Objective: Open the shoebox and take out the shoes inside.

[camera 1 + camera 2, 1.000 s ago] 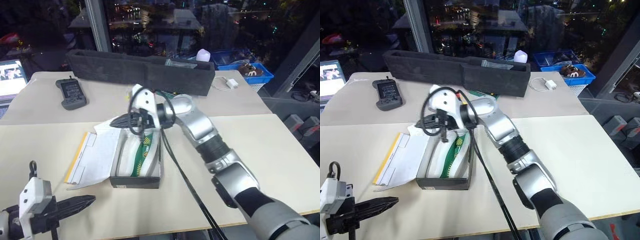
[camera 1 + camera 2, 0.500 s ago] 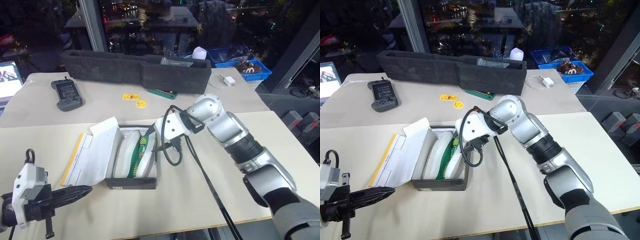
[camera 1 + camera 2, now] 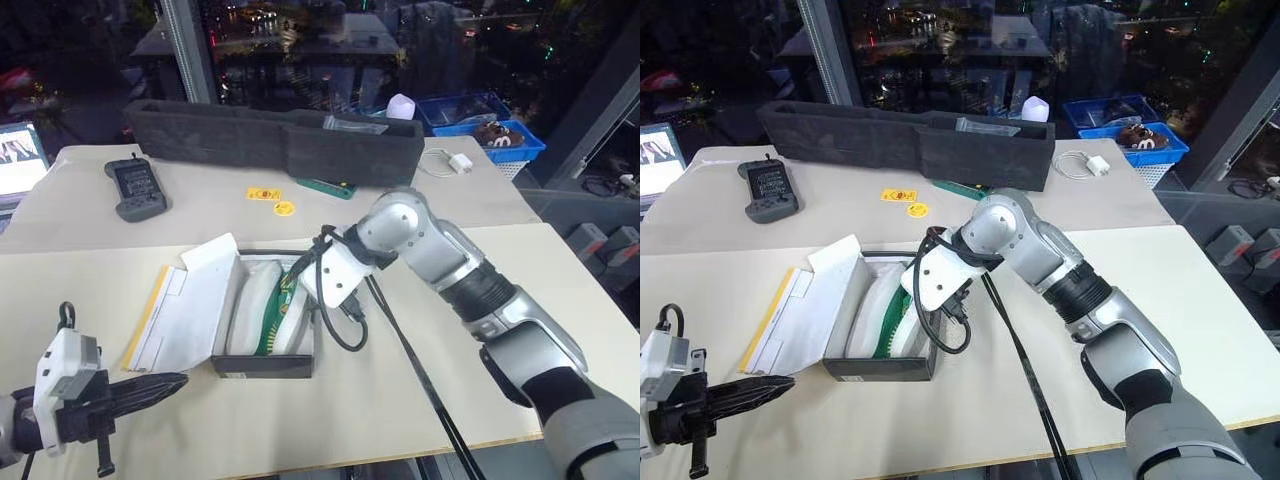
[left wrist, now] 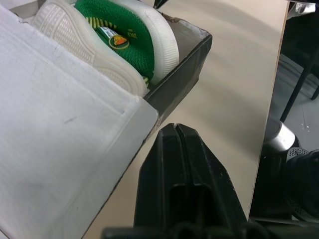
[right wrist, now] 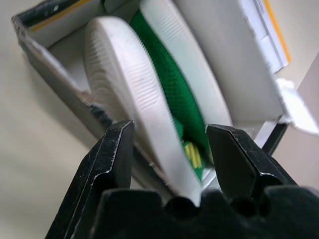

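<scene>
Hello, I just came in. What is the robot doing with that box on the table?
The robot is emptying a shoebox. Its lid lies folded open to the robot's left, and the green shoes with white soles are inside, standing on edge. The right hand is open and poised over the box, its fingers either side of the nearer shoe's sole, not closed on it. The left hand is shut and hovers over the table near the box's front corner, holding nothing.
</scene>
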`<act>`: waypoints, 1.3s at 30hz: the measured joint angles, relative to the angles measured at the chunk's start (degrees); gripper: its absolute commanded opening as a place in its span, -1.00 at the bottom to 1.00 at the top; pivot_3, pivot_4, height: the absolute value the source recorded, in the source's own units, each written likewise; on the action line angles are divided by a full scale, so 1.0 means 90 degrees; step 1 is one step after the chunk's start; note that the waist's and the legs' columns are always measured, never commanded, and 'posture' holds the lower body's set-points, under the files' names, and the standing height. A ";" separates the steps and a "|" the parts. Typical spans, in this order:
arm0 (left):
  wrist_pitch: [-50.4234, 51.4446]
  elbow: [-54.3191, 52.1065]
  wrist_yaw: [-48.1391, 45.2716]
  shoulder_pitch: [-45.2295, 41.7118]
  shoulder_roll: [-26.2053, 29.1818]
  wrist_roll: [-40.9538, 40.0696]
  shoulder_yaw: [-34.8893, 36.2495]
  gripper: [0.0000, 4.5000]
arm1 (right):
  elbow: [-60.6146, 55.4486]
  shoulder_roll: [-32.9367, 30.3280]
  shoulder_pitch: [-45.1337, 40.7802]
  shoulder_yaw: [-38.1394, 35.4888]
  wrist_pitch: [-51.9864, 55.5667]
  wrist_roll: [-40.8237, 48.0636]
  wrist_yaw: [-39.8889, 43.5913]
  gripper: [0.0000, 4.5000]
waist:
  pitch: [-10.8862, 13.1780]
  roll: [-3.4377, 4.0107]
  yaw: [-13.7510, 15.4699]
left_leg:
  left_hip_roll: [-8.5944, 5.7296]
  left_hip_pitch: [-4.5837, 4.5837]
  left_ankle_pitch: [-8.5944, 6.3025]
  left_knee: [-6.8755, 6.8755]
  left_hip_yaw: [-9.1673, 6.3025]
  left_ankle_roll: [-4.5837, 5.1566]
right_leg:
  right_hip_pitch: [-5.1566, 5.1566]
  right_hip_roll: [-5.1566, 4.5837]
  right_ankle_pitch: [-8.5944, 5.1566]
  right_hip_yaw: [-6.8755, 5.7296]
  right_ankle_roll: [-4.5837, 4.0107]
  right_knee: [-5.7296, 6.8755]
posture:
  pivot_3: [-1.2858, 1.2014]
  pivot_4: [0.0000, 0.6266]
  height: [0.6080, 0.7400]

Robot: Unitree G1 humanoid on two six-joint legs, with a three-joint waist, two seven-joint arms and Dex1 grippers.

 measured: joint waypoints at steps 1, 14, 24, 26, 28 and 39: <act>0.0000 0.0008 0.0003 -0.0029 0.0000 0.0000 -0.0016 -1.00 | -0.0044 0.0002 -0.0008 0.0000 -0.0051 0.0019 0.0035 0.24 | 0.0000 0.0000 0.0009 | 0.0000 0.0002 0.0000 0.0000 0.0000 -0.0001 | 0.0001 0.0000 -0.0001 0.0000 -0.0002 0.0000 | 0.03 -0.52 0.88; 0.0001 0.0028 0.0043 -0.0185 -0.0002 -0.0004 -0.0119 -1.00 | 0.0348 0.0325 0.0183 0.0615 -0.1052 -0.0777 -0.0278 0.24 | -0.0001 -0.0001 0.0010 | 0.0001 0.0018 -0.0001 0.0000 0.0003 -0.0003 | 0.0012 0.0000 -0.0003 0.0000 -0.0006 0.0004 | 0.03 -0.52 0.88; -0.0001 0.0029 0.0093 -0.0194 -0.0020 -0.0002 -0.0144 -1.00 | 0.0528 0.0462 0.0183 0.0683 -0.1128 -0.0916 -0.0349 -0.19 | -0.0001 -0.0001 0.0014 | 0.0002 0.0021 -0.0001 0.0000 0.0004 -0.0004 | 0.0012 0.0000 -0.0004 0.0000 -0.0009 0.0006 | 0.03 -0.52 0.88; -0.0006 0.0042 0.0093 -0.0195 -0.0020 0.0001 -0.0145 -1.00 | 0.0528 0.0449 0.0183 0.0683 -0.1129 -0.0916 -0.0314 -0.49 | -0.0001 -0.0001 0.0011 | 0.0002 0.0023 -0.0001 0.0000 0.0004 -0.0004 | 0.0013 0.0000 -0.0004 0.0000 -0.0009 0.0006 | 0.03 -0.52 0.88; -0.0015 0.0053 0.0098 -0.0197 -0.0022 0.0006 -0.0157 -1.00 | 0.0528 0.0423 0.0186 0.0688 -0.1134 -0.0915 -0.0276 -0.70 | -0.0001 -0.0001 0.0011 | 0.0003 0.0025 -0.0001 0.0000 0.0004 -0.0004 | 0.0013 0.0000 -0.0004 0.0000 -0.0009 0.0007 | 0.03 -0.52 0.88; -0.0061 0.0058 0.0119 -0.0234 -0.0038 0.0133 -0.0243 -1.00 | 0.0453 0.0385 0.0276 0.0679 -0.1150 -0.0908 -0.0359 -0.80 | -0.0001 -0.0001 0.0003 | 0.0004 0.0029 -0.0001 -0.0001 0.0005 -0.0005 | 0.0010 0.0000 -0.0006 0.0000 -0.0017 0.0014 | 0.03 -0.52 0.88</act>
